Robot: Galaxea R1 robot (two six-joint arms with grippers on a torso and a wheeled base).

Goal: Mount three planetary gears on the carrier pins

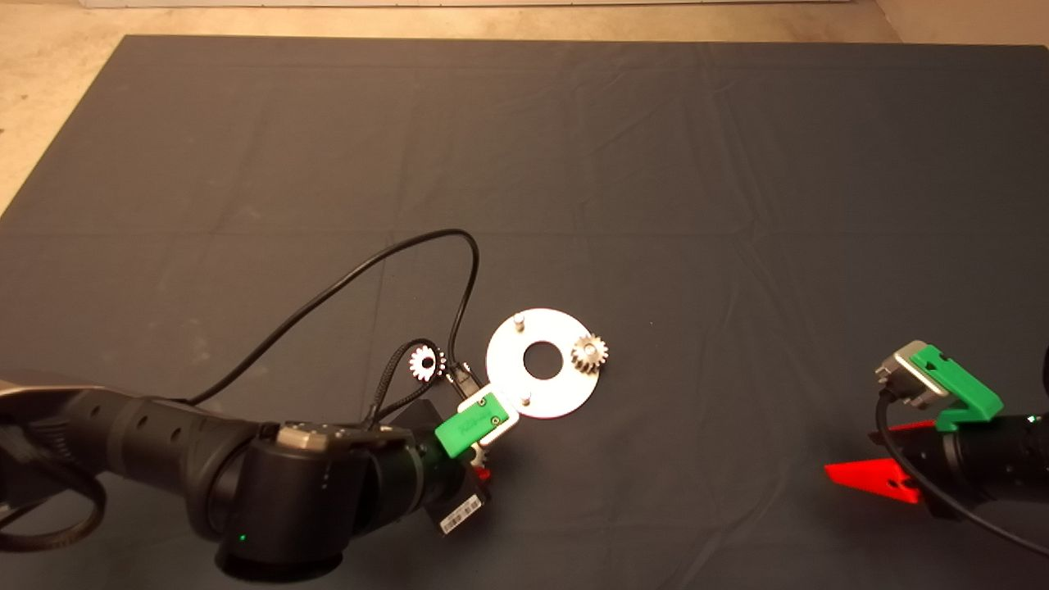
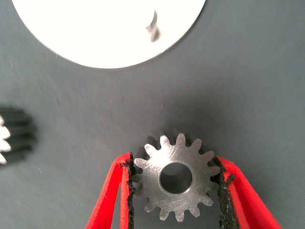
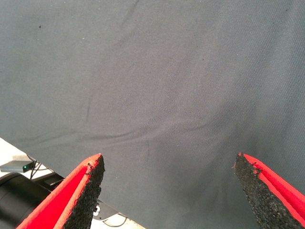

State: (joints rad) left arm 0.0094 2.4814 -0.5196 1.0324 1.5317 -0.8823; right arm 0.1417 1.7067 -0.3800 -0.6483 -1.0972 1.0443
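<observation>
Planetary gears, three silvery toothed wheels with centre bores: one [image 2: 175, 179] pinched between the left gripper's [image 2: 175, 191] black pads [image 2: 127, 191] just off the disc's [image 1: 565, 392] near-left rim, one [image 1: 588, 354] seated on a pin on the disc, one [image 1: 425, 362] loose on the mat [image 1: 737, 164] beside it. Two carrier pins [image 1: 518, 320] [image 1: 526, 399] stand bare. Broad open mat stretches toward the far edge. The right gripper [image 3: 169, 191] waits part open and empty near the mat's near-right corner.

in the head view the left claw [image 1: 482, 459] partly covers the gear it grips, with some teeth and a red tip showing. the left wrist view crops the disc [image 2: 109, 33], blurs its pin [image 2: 153, 29], and cuts off a second gear [image 2: 14, 136] at its edge.
</observation>
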